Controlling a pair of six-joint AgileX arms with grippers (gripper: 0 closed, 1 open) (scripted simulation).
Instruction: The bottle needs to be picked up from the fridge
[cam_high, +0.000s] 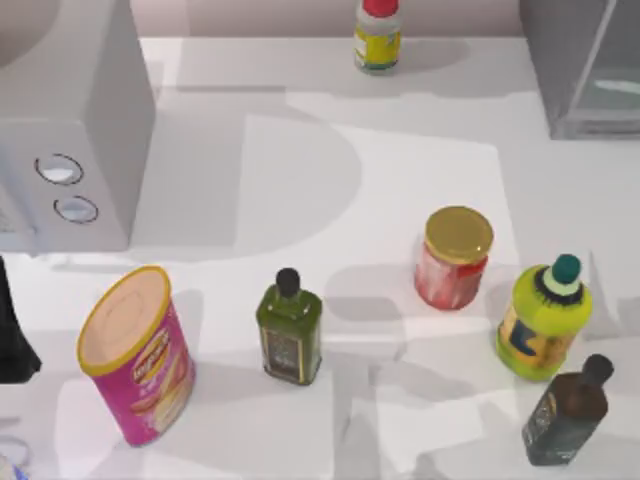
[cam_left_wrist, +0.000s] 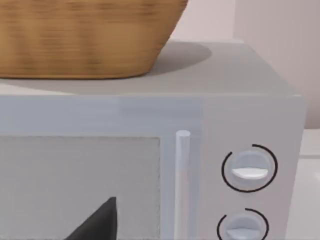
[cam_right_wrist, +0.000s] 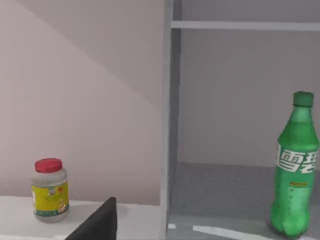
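Top view: the fridge (cam_high: 585, 70) stands at about 1 o'clock on the worktop (cam_high: 300, 180), its door side facing the middle. A dark piece of the left arm sits at 9 o'clock, by the box w/ two dials (cam_high: 70, 130). The jar (cam_high: 455, 255), the teal-cap bottle (cam_high: 545, 320) and a dark bottle (cam_high: 568, 410) crowd the 4 o'clock zone, so the approach should pass above them.

Left wrist view: the left hand (cam_left_wrist: 97, 222) faces the dial box at close range, a basket (cam_left_wrist: 85, 35) on top of it. It looks parked. Open or closed, I cannot tell.

Right wrist view: the bottle (cam_right_wrist: 296, 165) stands upright on the fridge floor, under a shelf (cam_right_wrist: 245, 25). One dark finger (cam_right_wrist: 97, 220) of the right hand shows; its state I cannot tell. My judgement: go in level, centre on the bottle body below the label, keep off the door frame and the shelf, close, then lift only a little before pulling out.
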